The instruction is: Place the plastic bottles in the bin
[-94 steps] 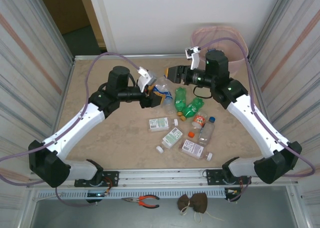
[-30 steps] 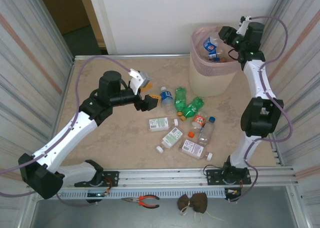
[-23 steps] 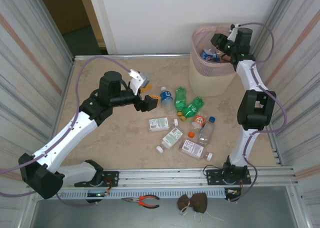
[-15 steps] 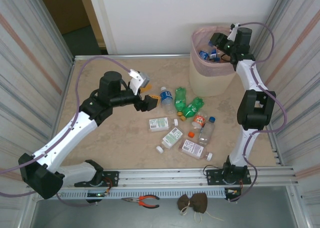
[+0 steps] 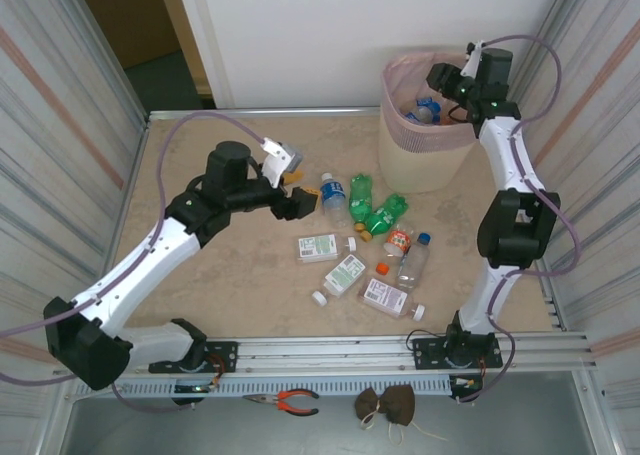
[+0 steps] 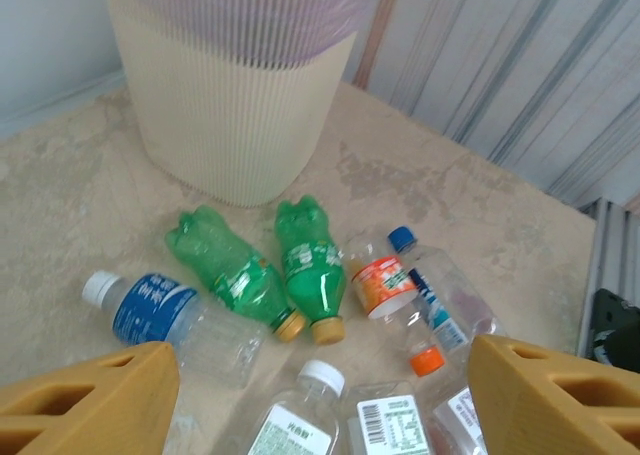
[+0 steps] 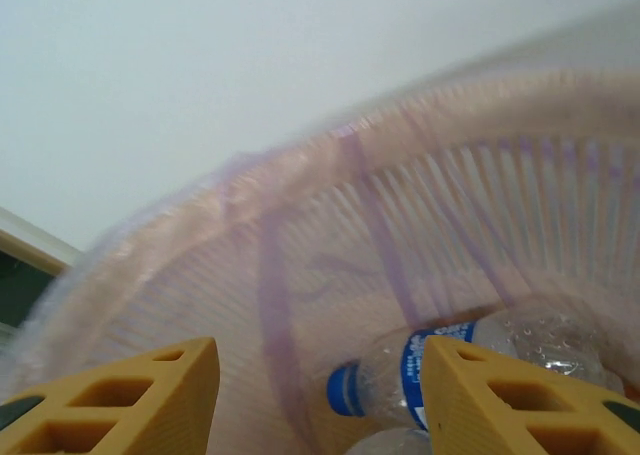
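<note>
Corrugated metal walls [image 5: 60, 125] on both sides, white back wall [image 5: 320, 35], beige stone-look table [image 5: 230, 305] between them. On the top view the left arm [image 5: 150, 265] runs from lower left toward frame centre. The right arm [image 5: 510, 185] stands along the right side and bends over at upper right. Cream ribbed bin [image 5: 425, 160] with pink liner [image 5: 400, 75] over its rim sits upper right of the frame, and upper left of the left wrist view [image 6: 230, 105]. The right gripper [image 5: 440, 77] is over the bin mouth. Its wrist view shows the jaws apart [image 7: 320, 375] with nothing between them, and a blue-labelled bottle [image 7: 440, 365] lying inside the liner below. From above, a few binned bottles [image 5: 425, 110] show in the opening. The left gripper [image 5: 298, 203] is left of frame centre, jaws spread wide and empty [image 6: 322, 375], just beside the pile and not touching it. The rest of the plastic bottles lie on the table at frame centre. They are a blue-label bottle [image 5: 333, 197] nearest the left gripper, two green bottles [image 5: 361, 197] [image 5: 385, 215] side by side, an orange-label bottle [image 5: 399, 240], a clear blue-capped bottle [image 5: 414, 262] and three flat white-label bottles [image 5: 322, 246] [image 5: 343, 274] [image 5: 385, 297] lower in the pile. Pliers [image 5: 285, 402] lie on the front ledge at the bottom of the frame.
</note>
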Controlling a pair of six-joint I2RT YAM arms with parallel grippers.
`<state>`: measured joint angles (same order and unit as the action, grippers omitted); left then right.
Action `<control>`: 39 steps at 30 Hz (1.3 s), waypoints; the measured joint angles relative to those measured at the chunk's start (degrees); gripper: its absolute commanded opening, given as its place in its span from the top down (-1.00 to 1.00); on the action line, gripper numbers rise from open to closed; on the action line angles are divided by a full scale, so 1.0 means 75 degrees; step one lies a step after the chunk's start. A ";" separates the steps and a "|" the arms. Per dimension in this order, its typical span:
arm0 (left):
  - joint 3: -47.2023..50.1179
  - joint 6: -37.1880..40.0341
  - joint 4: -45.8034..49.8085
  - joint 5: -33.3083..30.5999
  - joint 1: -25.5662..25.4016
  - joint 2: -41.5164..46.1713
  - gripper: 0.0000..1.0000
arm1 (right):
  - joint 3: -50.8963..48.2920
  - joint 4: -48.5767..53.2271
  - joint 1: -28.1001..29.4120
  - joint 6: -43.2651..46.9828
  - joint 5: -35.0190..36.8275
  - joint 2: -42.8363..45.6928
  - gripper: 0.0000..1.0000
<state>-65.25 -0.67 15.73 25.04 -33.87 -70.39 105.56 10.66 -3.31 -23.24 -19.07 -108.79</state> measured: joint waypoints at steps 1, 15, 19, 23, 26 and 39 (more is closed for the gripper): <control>-0.0052 -0.0082 0.0082 -0.0134 -0.0032 -0.0117 -0.50 | -0.0023 0.0023 0.0000 0.0017 -0.0003 0.0192 -0.08; -0.0927 0.0134 0.1489 -0.0968 -0.0536 -0.1944 -0.56 | -0.2104 0.0134 -0.0070 0.0370 -0.0038 0.3494 -0.09; -0.0959 0.1609 0.2142 -0.0944 -0.0653 -0.2384 -0.61 | -0.2821 0.0230 -0.0248 0.0373 -0.0058 0.4205 -0.10; -0.0868 0.3212 0.2585 -0.0982 -0.0688 -0.2617 -0.68 | -0.3389 0.0367 -0.0428 0.0373 -0.0058 0.4823 -0.12; -0.0562 0.4197 0.2538 -0.1244 -0.0682 -0.2652 -0.78 | -0.3777 0.0399 -0.0504 0.0373 -0.0058 0.5246 -0.12; -0.0379 0.5490 0.2352 -0.1894 -0.0682 -0.4100 -0.84 | -0.4581 0.0557 -0.0627 0.0370 -0.0175 0.5811 -0.12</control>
<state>-68.10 40.51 33.36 10.83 -38.98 -101.14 71.20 14.83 -8.01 -20.47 -20.38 -65.21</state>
